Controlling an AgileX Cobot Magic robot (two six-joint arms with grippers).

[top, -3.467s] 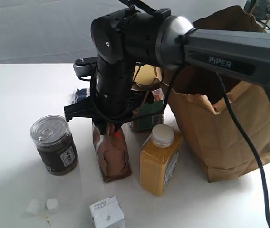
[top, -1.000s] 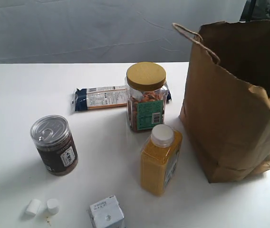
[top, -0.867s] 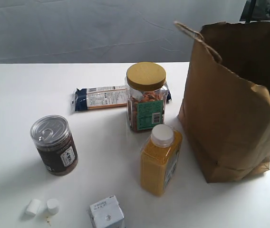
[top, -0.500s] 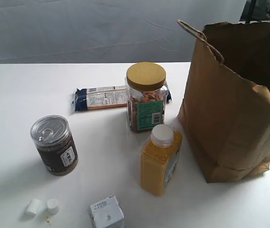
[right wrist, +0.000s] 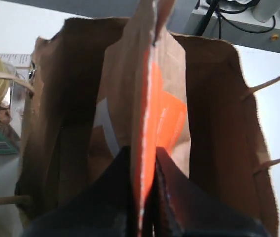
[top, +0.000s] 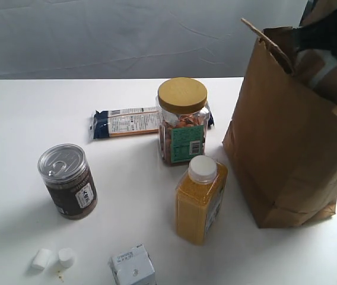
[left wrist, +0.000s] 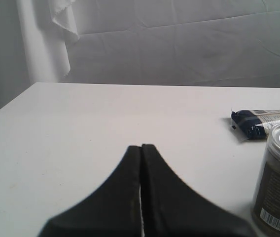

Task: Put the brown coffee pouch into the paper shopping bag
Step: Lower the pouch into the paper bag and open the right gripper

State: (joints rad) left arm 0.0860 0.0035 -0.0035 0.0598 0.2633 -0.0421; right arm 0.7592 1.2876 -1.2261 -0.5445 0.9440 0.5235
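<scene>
The brown coffee pouch hangs upright with its orange panel showing. My right gripper is shut on its top edge. The pouch sits in the open mouth of the paper shopping bag, whose walls surround it on both sides. In the exterior view the pouch shows just inside the bag's top rim, under the dark right arm. The bag stands upright at the right of the table. My left gripper is shut and empty, low over bare table.
A yellow-lidded jar and an orange bottle with a white cap stand just left of the bag. The dark blue snack packet lies behind the jar. A dark can, a small white carton and two white caps sit front left.
The pouch has left its spot on the table between the can and the bottle. The right arm has come back in at the top right, holding it in the bag's mouth; the bag's rim shifted right.
</scene>
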